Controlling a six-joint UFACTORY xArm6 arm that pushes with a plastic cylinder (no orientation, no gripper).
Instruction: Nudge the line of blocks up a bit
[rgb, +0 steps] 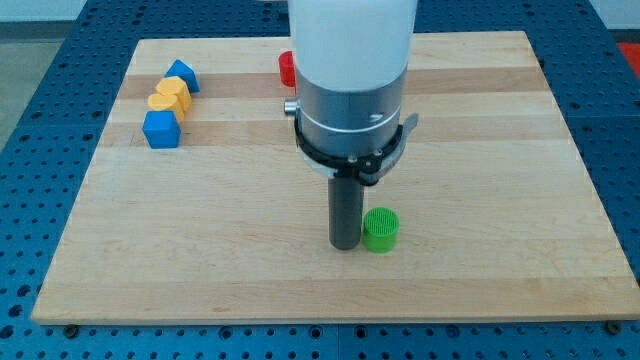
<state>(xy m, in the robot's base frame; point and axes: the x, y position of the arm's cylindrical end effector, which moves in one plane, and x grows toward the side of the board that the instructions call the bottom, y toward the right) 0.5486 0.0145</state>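
Observation:
A short line of four blocks stands at the view's upper left of the wooden board (200, 250): a blue block (182, 75) at the top, a yellow hexagon and a yellow heart-shaped block (169, 96) in the middle, and a blue cube (161, 130) at the bottom. They touch or nearly touch. My tip (346, 245) rests on the board far to the right and below this line, just left of a green cylinder (380, 230), close to touching it.
A red block (287, 68) sits near the view's top, mostly hidden behind the arm's white and grey body (350, 90). A blue perforated table surrounds the board.

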